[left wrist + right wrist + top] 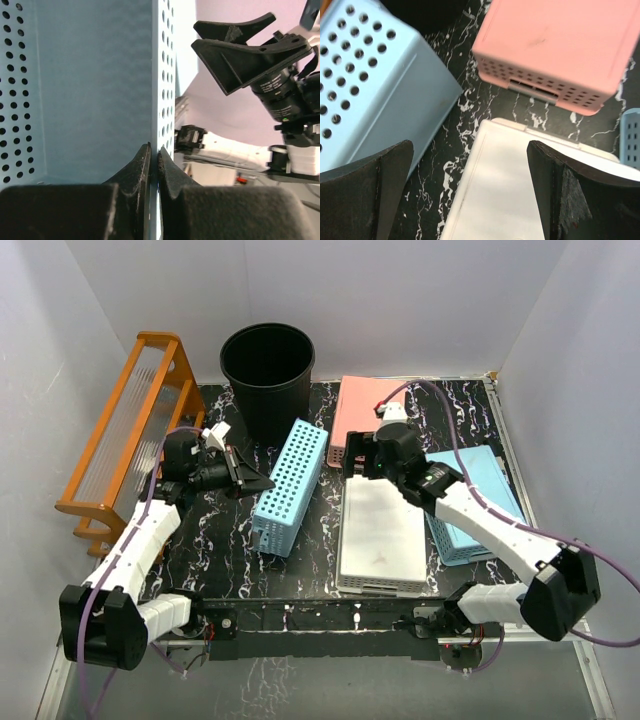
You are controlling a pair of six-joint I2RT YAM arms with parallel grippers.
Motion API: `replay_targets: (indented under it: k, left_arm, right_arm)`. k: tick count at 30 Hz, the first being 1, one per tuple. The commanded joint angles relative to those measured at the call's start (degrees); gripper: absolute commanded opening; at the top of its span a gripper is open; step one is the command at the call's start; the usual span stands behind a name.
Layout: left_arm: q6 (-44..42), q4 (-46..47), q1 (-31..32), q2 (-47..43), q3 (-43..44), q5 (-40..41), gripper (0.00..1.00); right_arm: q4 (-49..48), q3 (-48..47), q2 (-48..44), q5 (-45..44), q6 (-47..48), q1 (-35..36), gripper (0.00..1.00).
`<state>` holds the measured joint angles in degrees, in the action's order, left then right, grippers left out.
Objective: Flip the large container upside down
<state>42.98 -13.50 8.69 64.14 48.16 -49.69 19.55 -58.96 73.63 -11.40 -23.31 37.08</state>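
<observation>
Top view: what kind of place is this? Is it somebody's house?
Probably a robot test booth, not a house. Plain white walls box in a black marbled table, a left arm and a right arm are bolted to its near edge, and a bin and baskets sit out.

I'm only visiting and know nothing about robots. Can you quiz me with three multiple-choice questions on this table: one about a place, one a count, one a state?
1. Where does the black bin stand? A at the front edge; B in the right corner; C at the back of the table.
2. How many blue baskets are there? A one; B two; C four.
3. The left gripper is: A shut on a basket wall; B wide open; C holding the black bin.

Answers: C, it stands upright at the rear, left of centre; B, the tipped blue basket in the middle and the second blue basket at the right; A, its fingers pinch the tipped blue basket's perforated wall.
</observation>
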Motion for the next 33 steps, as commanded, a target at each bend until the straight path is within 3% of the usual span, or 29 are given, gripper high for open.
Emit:
replay_targets:
  k: [1, 5, 16, 19, 24, 29, 33]
  left_arm:
    - [20.6, 21.6, -0.4, 0.1, -5.5, -9.3, 0.0]
    - [36.1, 42.9, -0.4, 0.3, -12.8, -10.1, 0.0]
    - [61.0, 80.4, -0.5, 1.1, -27.8, -5.8, 0.0]
    - [59.5, 77.8, -0.7, 0.1, -29.3, -6.0, 0.0]
    - [50.8, 63.9, -4.0, -3.9, -31.7, -8.3, 0.0]
    - [47.1, 60.6, -6.4, -5.1, -34.5, -9.4, 0.0]
    - [35.3, 45.8, -7.7, -5.5, -30.8, -10.9, 0.0]
  right_arm:
    - [-0.6, -1.9, -4.0, 0.5, 0.9, -2.4, 0.98]
    - [0.4, -2.8, -4.3, -0.4, 2.0, -3.3, 0.98]
    - [-0.2, -2.7, -3.5, 1.1, 1.7, -4.0, 0.98]
    - [-0.3, -2.6, -3.6, 1.1, 1.7, -4.2, 0.98]
    - [-0.2, -2.0, -4.3, 1.2, 1.6, -4.3, 0.98]
    - [-0.1, -1.6, -4.4, 1.7, 1.5, -4.3, 0.98]
    - [-0.6, -1.2, -4.1, 2.3, 1.5, -4.3, 0.98]
